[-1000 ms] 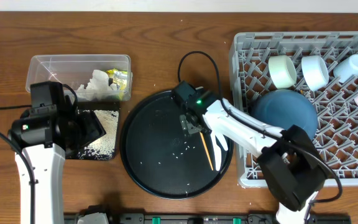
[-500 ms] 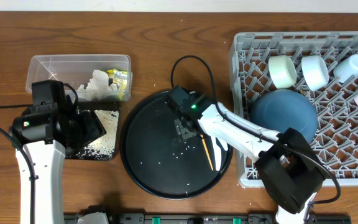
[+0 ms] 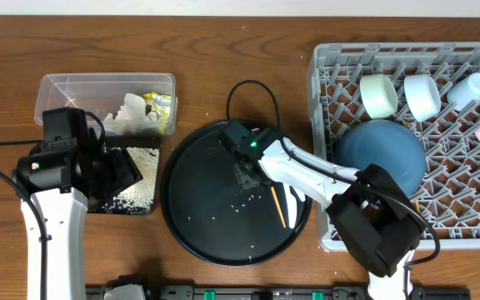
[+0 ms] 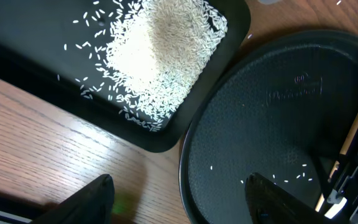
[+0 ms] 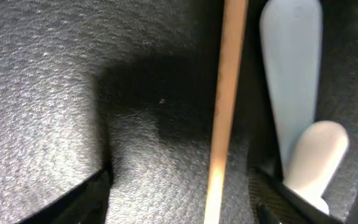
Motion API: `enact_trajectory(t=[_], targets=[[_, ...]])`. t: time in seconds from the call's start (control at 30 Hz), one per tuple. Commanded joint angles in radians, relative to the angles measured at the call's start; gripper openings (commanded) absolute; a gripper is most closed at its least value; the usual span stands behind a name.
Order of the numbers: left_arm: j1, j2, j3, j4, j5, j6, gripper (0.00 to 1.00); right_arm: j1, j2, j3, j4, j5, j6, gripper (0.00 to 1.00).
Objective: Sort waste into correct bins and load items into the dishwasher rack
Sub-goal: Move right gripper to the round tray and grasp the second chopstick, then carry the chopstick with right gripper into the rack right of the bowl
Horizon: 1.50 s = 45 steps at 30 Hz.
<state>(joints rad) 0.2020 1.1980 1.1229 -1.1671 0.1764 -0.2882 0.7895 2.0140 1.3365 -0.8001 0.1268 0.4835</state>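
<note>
Right arm is shifting its wrist leftward across the round black tray (image 3: 192, 229) versus a second ago; left arm is staying put.

Left pincer (image 4: 180, 184) is hovering released, nothing between the fingers, over the shallow black tray (image 4: 17, 37). Rice pile (image 4: 160, 50) is sitting in the shallow tray's corner. Behind it, the clear tub (image 3: 65, 87) is holding the tissues (image 3: 129, 111) and the yellow-green wrapper (image 3: 162, 103). Stray grains are lying on the round tray floor.

Right pincer (image 5: 179, 186) is hanging low over the round tray, fingers part open and closing. Wooden chopstick (image 5: 227, 93) is running between them, untouched as far as can be told. White utensil (image 5: 291, 81) is lying just beside it, to the right.

Handling guess: the chopstick is looking light, stiff and thin, lying flat on a textured floor, so it is likely rolling or skidding if nudged. Best hold is probably across its width near mid-length, fingers dropping to the tray surface. Utensil is looking smooth and slippery; take the handle.

Dishwasher rack (image 3: 323, 125) is sitting at right on the tabletop, carrying the dark-blue bowl (image 3: 382, 146) and pale cups (image 3: 423, 96).
</note>
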Motion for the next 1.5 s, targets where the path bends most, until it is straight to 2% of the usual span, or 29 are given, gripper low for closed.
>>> enact_trajectory(t=[0.0,0.1,0.23,0.63,0.87,1.07,1.37,1.47], targets=[[0.004,0.005,-0.006,-0.003,-0.006,-0.005,0.69,0.016,0.053,-0.007,-0.003,-0.013,0.01,0.49],[0.005,0.005,-0.006,-0.003,-0.006,-0.005,0.69,0.016,0.053,-0.007,-0.003,-0.02,0.01,0.35],[0.005,0.005,-0.006,-0.003,-0.006,-0.004,0.69,0.015,0.053,-0.007,-0.003,-0.019,0.01,0.29],[0.005,0.005,-0.006,-0.003,-0.006,-0.004,0.69,0.015,0.053,-0.007,-0.003,-0.021,0.01,0.01],[0.004,0.005,-0.006,-0.003,-0.006,-0.004,0.69,0.01,0.029,0.023,-0.027,-0.03,0.009,0.01],[0.005,0.005,-0.006,-0.003,-0.006,-0.004,0.69,-0.042,-0.104,0.111,-0.107,-0.026,-0.043,0.01],[0.004,0.005,-0.006,-0.003,-0.006,-0.004,0.69,-0.237,-0.379,0.124,-0.241,-0.014,-0.165,0.01],[0.005,0.005,-0.006,-0.003,-0.006,-0.004,0.69,-0.329,-0.446,0.124,-0.307,0.05,-0.209,0.01]])
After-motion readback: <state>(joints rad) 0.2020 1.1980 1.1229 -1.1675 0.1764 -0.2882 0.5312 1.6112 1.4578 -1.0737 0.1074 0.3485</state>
